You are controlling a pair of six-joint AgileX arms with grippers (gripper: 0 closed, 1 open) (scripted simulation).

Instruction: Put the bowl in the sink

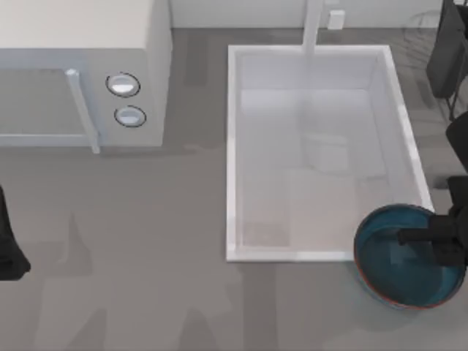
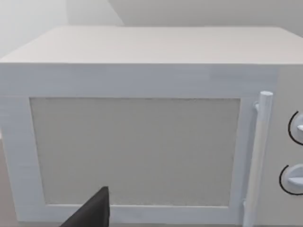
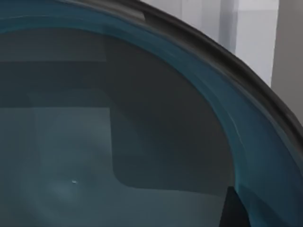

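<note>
The bowl sits at the bench's right side, near the front edge, just off the sink's front right corner. From above its rim overlaps that corner of the sink's raised rim, so it is either touching it or riding above it; which one cannot be told. The bowl is upright, its teal inside facing up, with the reddish-brown rim showing along its near side.

The right gripper reaches in from the bench's right edge and sits at the bowl's right rim, with one dark finger stretching over the bowl's inside. Whether the gripper is clamped on the rim or merely resting open over it cannot be told. In the right wrist view the bowl's inside lies very close under the camera, its curved rim sweeping across, and a dark fingertip pokes in at the picture's edge, with white sink wall beyond the rim.

The sink lies right of the bench's middle, its long sides running front to back, with the faucet at its back short side. A white microwave with two round knobs stands at the back left corner.

The left arm is parked at the bench's left edge, facing the microwave door in its wrist view.
</note>
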